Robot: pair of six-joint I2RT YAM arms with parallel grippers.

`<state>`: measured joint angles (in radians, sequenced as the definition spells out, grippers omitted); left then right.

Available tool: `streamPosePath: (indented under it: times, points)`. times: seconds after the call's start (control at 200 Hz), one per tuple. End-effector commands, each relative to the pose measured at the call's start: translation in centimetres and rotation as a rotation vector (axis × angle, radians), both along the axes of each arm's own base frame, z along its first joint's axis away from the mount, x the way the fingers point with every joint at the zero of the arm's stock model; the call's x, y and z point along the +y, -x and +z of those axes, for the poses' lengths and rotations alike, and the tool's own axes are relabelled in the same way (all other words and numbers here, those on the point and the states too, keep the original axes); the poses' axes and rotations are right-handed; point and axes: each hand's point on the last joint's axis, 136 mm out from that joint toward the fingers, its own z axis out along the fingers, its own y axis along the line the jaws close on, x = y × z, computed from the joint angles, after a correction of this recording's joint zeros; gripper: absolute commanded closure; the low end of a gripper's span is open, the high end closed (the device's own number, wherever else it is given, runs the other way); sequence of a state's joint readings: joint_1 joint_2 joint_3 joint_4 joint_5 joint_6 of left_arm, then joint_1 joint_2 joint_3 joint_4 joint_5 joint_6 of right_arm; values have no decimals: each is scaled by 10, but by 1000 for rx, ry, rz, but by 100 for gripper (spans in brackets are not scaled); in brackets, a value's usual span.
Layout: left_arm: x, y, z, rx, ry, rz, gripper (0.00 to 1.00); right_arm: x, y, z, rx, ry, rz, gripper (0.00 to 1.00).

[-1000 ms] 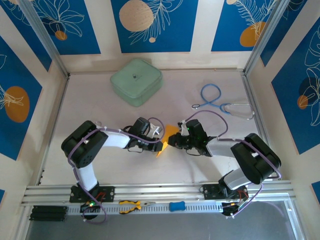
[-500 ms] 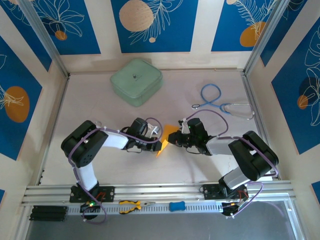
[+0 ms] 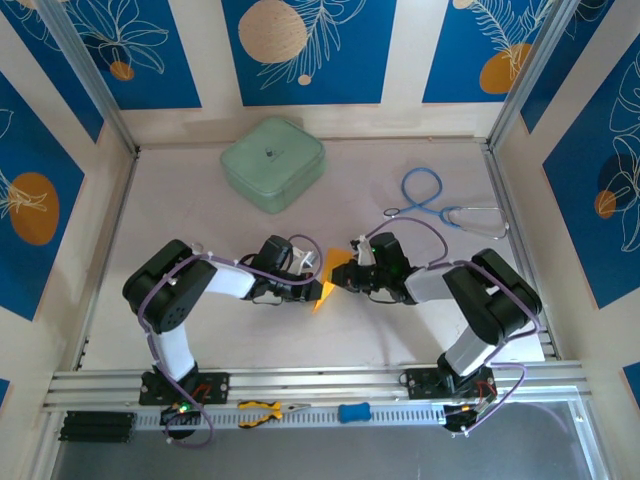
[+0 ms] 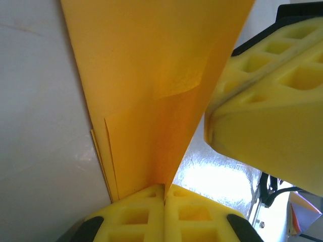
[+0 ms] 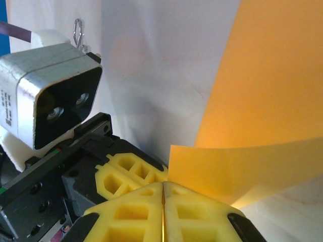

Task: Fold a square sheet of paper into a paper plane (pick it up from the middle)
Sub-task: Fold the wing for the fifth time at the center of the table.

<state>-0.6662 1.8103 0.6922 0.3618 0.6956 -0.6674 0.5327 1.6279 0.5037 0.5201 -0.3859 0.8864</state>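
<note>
No text, brand, number or sign could be read in any view. The grey camera housing (image 5: 50,65) seen from the right wrist carried a short column of tiny dark marks along its left edge, but they were too small to make out. The square sheet of paper (image 4: 151,75) showed plain orange-yellow faces.

paper (image 3: 323,293) 1 | mint-green case (image 3: 273,163) 1 | stethoscope (image 3: 440,205) 1 | pliers (image 3: 265,410) 1
</note>
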Motion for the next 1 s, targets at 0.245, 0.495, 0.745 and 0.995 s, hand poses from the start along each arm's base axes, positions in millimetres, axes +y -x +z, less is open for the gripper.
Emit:
streamPosePath:
  times: [0.245,0.495,0.745,0.995]
  points:
    - [16,-2,-18,67,-45,58,100,-1,-8,10,-26,-83,20,91]
    - [17,-3,-19,74,-43,68,100,-12,2,7,-30,-33,13,92]
    - [19,-5,-19,78,-38,79,100,-1,-5,3,-12,-48,31,93]
    - [21,-6,-20,80,-47,87,100,6,-13,-1,-5,-54,38,93]
